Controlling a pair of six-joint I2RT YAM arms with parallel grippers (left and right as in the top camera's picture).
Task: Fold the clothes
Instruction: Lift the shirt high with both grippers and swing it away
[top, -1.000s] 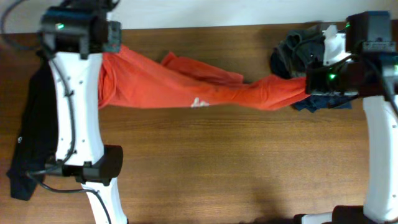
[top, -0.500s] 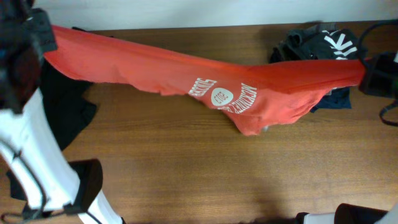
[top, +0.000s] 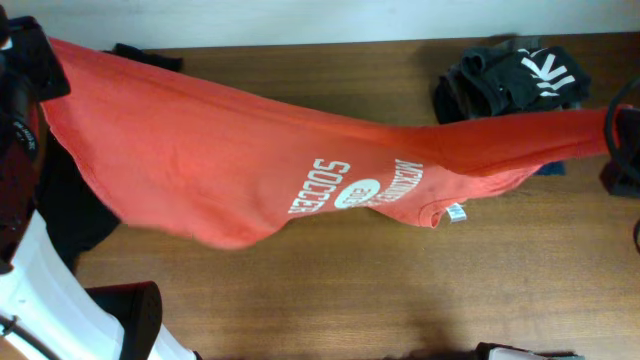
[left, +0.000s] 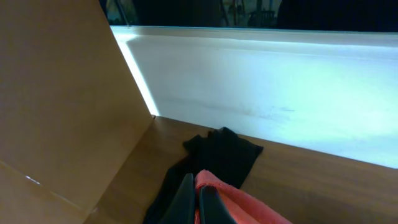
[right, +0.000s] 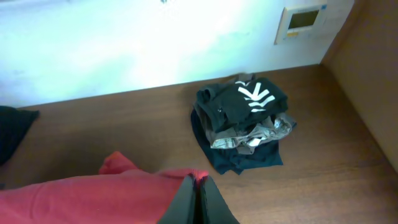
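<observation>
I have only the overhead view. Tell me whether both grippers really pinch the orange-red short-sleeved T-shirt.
Observer: Left wrist view: the left gripper is shut on an edge of the orange-red T-shirt.
Operator: Now the right.
Observer: The right gripper is shut on the shirt's other end.
Operator: Say what the shirt hides by the pile.
Observer: A dark blue garment under the pile of dark clothes, flat on the wooden table.

A robotics lab, I'd say — a white robot arm (top: 50, 295) at eight o'clock over a wooden table (top: 400, 300), an orange-red T-shirt (top: 200, 170) strung across it, a heap of dark clothes (right: 245, 121) near a plain white wall (right: 124, 43) — small control panel (right: 303, 22) on it in the right wrist view.
</observation>
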